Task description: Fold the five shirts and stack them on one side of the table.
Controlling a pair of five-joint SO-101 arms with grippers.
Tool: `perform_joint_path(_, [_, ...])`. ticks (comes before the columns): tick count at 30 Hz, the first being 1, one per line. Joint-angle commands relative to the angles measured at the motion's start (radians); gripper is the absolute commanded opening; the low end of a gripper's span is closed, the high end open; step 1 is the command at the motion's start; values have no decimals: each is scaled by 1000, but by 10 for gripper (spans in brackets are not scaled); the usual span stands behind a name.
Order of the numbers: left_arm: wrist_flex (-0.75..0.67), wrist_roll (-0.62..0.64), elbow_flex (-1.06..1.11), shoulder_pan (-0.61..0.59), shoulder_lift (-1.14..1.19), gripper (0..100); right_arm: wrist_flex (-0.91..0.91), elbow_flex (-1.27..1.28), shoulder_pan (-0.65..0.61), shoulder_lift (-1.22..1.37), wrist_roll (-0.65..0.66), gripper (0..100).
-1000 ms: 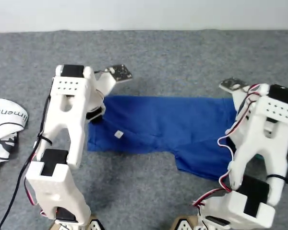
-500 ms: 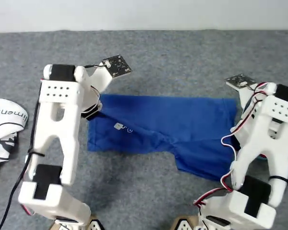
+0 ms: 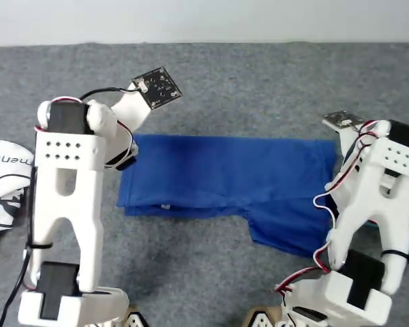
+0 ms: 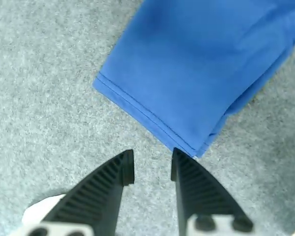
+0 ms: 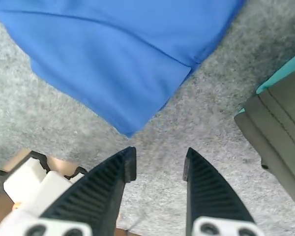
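A blue shirt [image 3: 225, 178] lies on the grey carpet, folded lengthwise, with one sleeve [image 3: 286, 228] sticking out toward the front right. My left gripper [image 4: 151, 164] hovers open just off the shirt's folded left corner [image 4: 187, 88], with nothing between its fingers. Over the carpet beside the blue sleeve [image 5: 113, 64] my right gripper [image 5: 157, 164] is open and empty. In the high view the left arm [image 3: 68, 204] stands at the shirt's left end and the right arm [image 3: 375, 197] at its right end.
A crumpled white shirt with black print [image 3: 7, 180] lies at the far left edge. Folded olive and teal cloth [image 5: 280, 118] sits by the right arm. Bare carpet runs behind and in front of the blue shirt.
The left arm has risen, and the shirt's left end now lies folded over with the neck label tucked at the front edge. The right arm has barely moved.
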Motion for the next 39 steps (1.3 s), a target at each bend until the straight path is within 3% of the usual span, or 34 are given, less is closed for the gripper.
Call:
perform_joint_path(1, [23,60,-7,5,-54,133,41,-15,7,-64,-46,166])
perform_joint_path(8, [2,270,-2,164,-43,130,41,-9,7,-242,-84,165])
perform_joint_path(16, [-252,385,211,419,-43,46,41,-8,8,-435,-233,165])
perform_joint_path(22, [-377,535,358,660,-43,43,41,-8,8,-504,-362,165])
perform_joint_path(30, [-580,551,486,856,-11,44,39,-8,2,-530,-543,165])
perform_joint_path(36, [-589,551,400,919,199,50,33,-8,2,-519,-549,165])
perform_joint_path(39, [-588,552,325,950,298,100,18,-8,4,-519,-548,165])
